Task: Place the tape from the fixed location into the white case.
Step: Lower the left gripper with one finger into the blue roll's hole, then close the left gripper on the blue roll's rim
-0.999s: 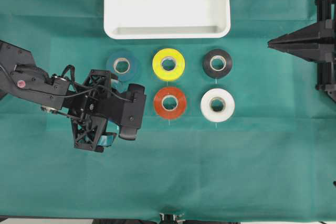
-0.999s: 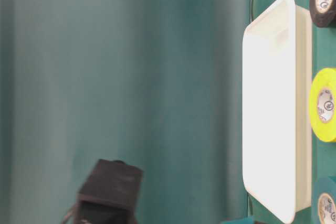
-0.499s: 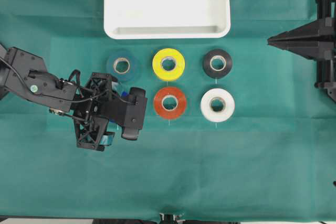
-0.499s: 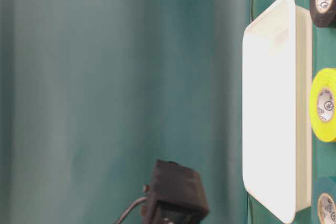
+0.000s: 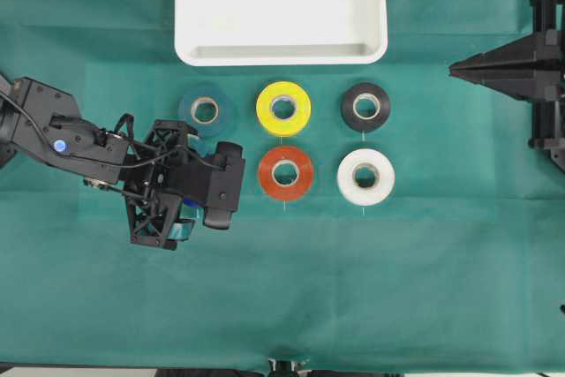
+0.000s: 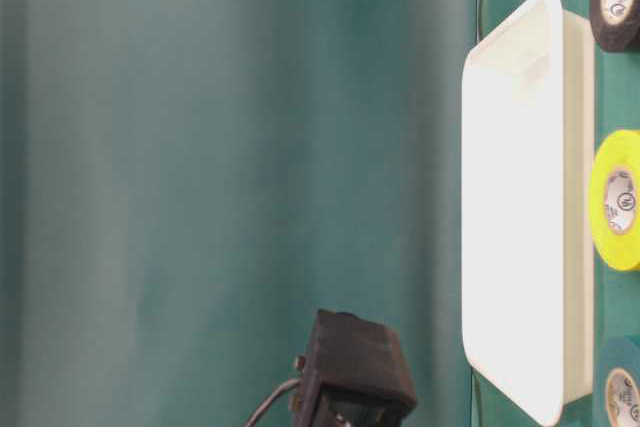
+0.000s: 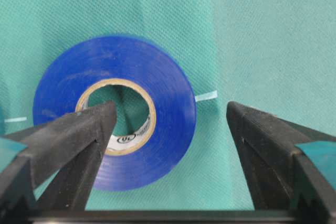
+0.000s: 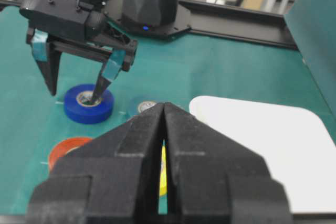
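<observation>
Tape lies flat on the surface, just left of the red roll. Left tool spread wide: one finger in the core, the other outside the wall. Likely light, stiff, slick-sided; pinch across the wall. Right tool pressed together.

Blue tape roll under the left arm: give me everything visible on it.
The tape is a glossy royal-blue roll with a pale cardboard core bearing small printed marks. It lies flat on the green cloth, hole upward, beside a small pale line marked on the cloth. In the overhead view the arm hides nearly all of it. The left pincer is open around it: one finger reaches into the core hole, the other stands outside the rim. Whether either finger touches the roll cannot be told.
</observation>
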{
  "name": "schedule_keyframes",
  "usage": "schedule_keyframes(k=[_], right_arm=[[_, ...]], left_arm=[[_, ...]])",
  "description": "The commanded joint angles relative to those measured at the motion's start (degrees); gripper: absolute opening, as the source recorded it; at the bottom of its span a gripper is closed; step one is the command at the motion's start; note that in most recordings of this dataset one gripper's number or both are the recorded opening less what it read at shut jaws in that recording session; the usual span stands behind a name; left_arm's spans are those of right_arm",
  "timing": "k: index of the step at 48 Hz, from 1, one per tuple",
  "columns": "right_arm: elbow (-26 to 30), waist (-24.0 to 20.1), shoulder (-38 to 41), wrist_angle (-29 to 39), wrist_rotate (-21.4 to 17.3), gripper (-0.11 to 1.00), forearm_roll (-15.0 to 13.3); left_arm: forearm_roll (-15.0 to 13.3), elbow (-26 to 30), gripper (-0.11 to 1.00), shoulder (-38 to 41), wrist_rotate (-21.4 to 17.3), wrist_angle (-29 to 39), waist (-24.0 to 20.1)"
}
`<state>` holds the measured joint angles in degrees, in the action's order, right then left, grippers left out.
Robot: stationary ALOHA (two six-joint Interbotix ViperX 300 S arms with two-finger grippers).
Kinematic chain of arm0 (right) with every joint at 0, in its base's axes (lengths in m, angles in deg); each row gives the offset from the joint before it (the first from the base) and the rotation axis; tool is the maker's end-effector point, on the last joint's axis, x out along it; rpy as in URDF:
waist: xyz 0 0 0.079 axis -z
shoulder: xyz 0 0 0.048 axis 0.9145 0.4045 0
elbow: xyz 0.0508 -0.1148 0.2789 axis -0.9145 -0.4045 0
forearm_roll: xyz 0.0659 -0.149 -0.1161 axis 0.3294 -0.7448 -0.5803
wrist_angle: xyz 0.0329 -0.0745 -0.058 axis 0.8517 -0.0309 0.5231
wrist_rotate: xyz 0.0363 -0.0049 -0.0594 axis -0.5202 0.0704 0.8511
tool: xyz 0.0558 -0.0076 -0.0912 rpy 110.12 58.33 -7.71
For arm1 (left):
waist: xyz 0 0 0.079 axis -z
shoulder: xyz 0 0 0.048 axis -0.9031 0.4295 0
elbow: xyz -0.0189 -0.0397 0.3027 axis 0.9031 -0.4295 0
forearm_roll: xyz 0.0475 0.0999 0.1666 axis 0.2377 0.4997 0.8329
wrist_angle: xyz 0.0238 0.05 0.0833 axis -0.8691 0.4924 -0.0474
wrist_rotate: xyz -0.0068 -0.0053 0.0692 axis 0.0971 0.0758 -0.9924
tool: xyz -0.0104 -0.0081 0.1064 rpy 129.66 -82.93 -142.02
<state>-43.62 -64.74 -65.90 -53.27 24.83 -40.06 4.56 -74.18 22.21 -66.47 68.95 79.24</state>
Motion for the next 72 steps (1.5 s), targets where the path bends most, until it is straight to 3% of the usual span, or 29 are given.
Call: schedule_keyframes(k=[1, 22, 26, 36, 72], right_arm=[[1.0, 0.1, 0.4, -0.2, 0.1, 0.0, 0.0], [1.0, 0.1, 0.4, -0.2, 0.1, 0.01, 0.0], [1.0, 0.1, 0.4, -0.2, 0.1, 0.01, 0.0], [1.0, 0.1, 0.4, -0.2, 0.1, 0.0, 0.0], [1.1, 0.0, 0.4, -0.1, 0.0, 0.01, -0.1]], left_arm=[[0.1, 0.3, 0.99, -0.3, 0.1, -0.1, -0.4], [0.1, 0.7, 0.94, 0.5, 0.0, -0.4, -0.1], [0.2, 0.7, 0.79, 0.5, 0.0, -0.4, -0.2], [0.2, 1.1, 0.24, 0.5, -0.1, 0.0, -0.1], [0.1, 3.0, 0.24, 0.2, 0.0, 2.4, -0.1]])
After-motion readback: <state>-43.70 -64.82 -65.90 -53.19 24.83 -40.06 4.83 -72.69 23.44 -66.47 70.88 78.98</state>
